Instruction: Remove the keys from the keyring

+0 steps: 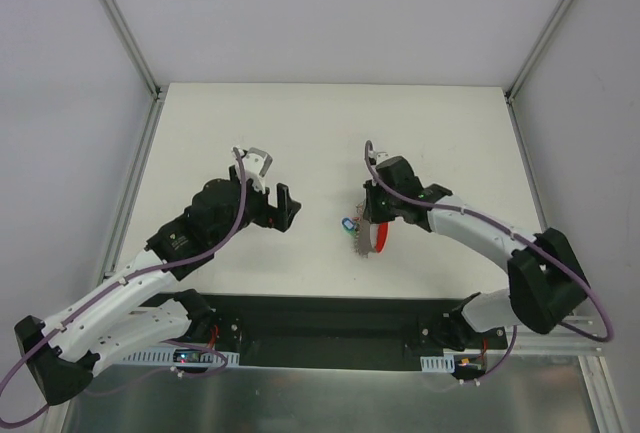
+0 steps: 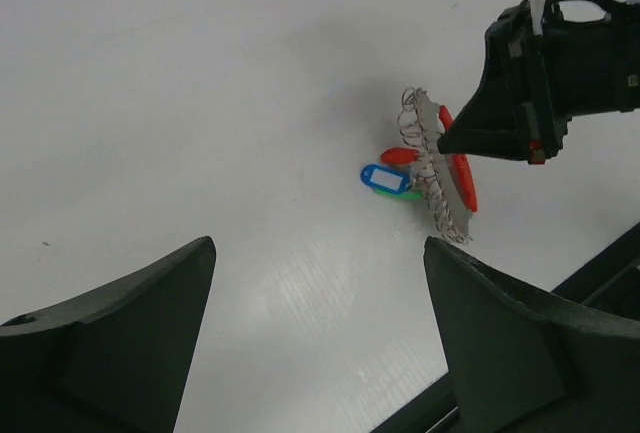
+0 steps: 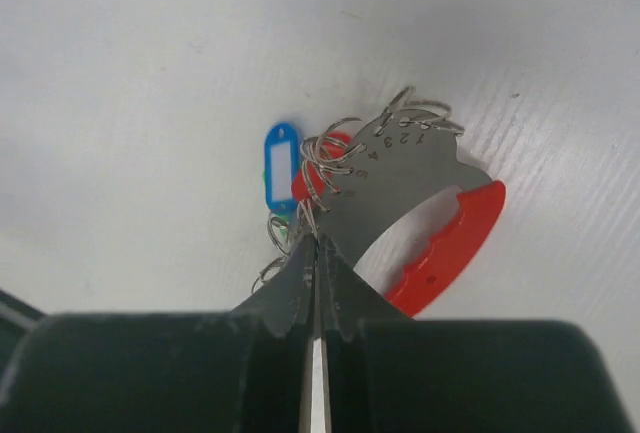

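Step in hand: securing the keyring (image 3: 395,183) before stripping it; no key appears detached as yet. Right gripper (image 3: 316,253): fingers closed to a sliver, apparently pinching the keyring's grey numbered plate; the red curved band (image 3: 455,243) lies clear of the fingers. Location: the keyring is right of centre on the table (image 1: 250,123), between the two arms; whether it rests on the surface or is raised slightly, I cannot tell. The red-headed key (image 3: 335,148) sits among the wire rings (image 3: 420,111) along the plate's edge; a blue tag (image 3: 280,163) lies just beside it. Left gripper (image 2: 315,253): jaws wide apart, holding nothing, facing the keyring but well short of it. Judgement: the next move calls for the left gripper to close in and take the red-headed key by its head while the right gripper holds the plate steady; the target is tiny and crowded by rings, so alignment needs care.
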Tool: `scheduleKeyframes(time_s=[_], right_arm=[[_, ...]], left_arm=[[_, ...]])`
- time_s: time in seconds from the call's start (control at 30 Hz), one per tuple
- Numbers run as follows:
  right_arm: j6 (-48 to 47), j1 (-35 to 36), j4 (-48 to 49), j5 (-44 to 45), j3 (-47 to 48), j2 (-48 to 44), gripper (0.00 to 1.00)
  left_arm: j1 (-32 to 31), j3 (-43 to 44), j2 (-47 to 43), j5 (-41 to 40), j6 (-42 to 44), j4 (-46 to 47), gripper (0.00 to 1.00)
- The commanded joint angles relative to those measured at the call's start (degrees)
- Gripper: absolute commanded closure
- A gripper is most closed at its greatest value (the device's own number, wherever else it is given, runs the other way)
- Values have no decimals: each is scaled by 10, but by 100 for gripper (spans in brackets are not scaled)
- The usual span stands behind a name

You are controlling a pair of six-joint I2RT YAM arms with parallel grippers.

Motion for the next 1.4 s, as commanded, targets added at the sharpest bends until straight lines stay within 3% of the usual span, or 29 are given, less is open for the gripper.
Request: scheduleKeyframes(time_s=[0.0, 0.3, 0.53, 0.83, 0.93, 1.2, 1.37], right_arm=[[-40, 6, -5, -55, -10, -98, 99], [-81, 32, -11, -160, -17, -238, 99], [-80, 43, 14, -234, -31, -335, 99], [-87, 50, 55, -355, -41, -405, 99], [-86, 50, 57, -372, -31, -405, 99], [-64, 59, 87, -401, -19, -404, 99], [-30, 60, 119, -371, -20, -402, 99]], left_arm=[[-6, 6, -8, 87, 6, 21, 15], [-4, 57, 33, 249, 66, 13, 17], [-3, 89, 77, 384, 113, -5, 11], [-3, 96, 86, 541, 185, -4, 8], [-3, 106, 116, 601, 180, -4, 12], [-4, 123, 166, 661, 169, 7, 21], [-4, 102, 161, 638, 120, 59, 25]])
